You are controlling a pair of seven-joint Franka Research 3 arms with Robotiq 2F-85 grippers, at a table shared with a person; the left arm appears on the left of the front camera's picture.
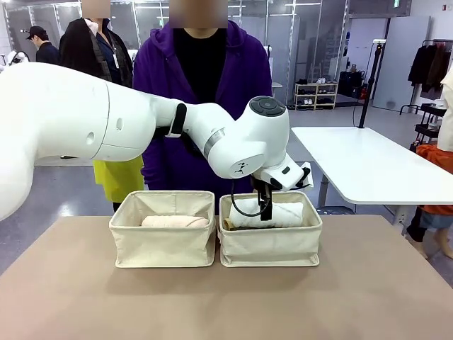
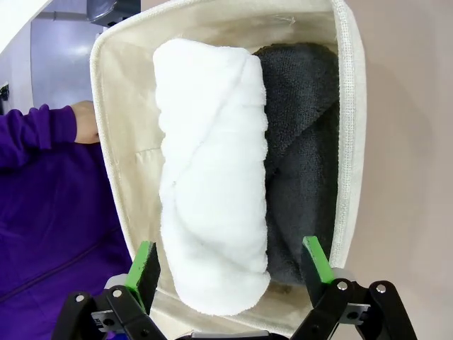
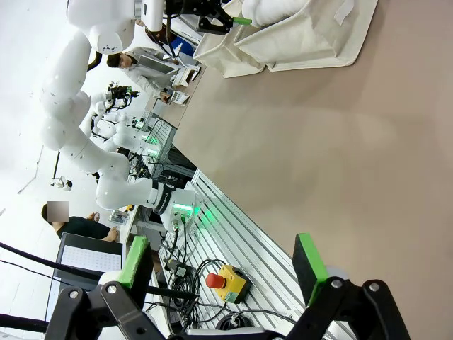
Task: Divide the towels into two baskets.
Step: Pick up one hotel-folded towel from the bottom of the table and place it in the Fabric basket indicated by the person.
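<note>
Over the right basket (image 1: 270, 244) the left end effector (image 2: 231, 269) hung released, its green pads spread wide and gripping nothing. Just past its fingertips the white towel (image 2: 212, 177) lay in that basket, pressed against the grey towel (image 2: 304, 163) beside it. From the front, a sliver of yellow towel (image 1: 228, 225) showed at that basket's left inner edge, though how it sat could not be made out. The peach towel (image 1: 175, 221) lay alone in the left basket (image 1: 163, 244). Both baskets stood side by side on the tabletop (image 1: 226, 304), with a person's hand (image 2: 86, 122) near the right one's far rim. The right end effector (image 3: 223, 265) was released too, hovering above bare tabletop, well apart from the baskets. Judging by this, the white towel had just been placed and every towel seemed binned, the split uneven. Next, the left arm would need to lift straight clear without snagging the soft wall.
</note>
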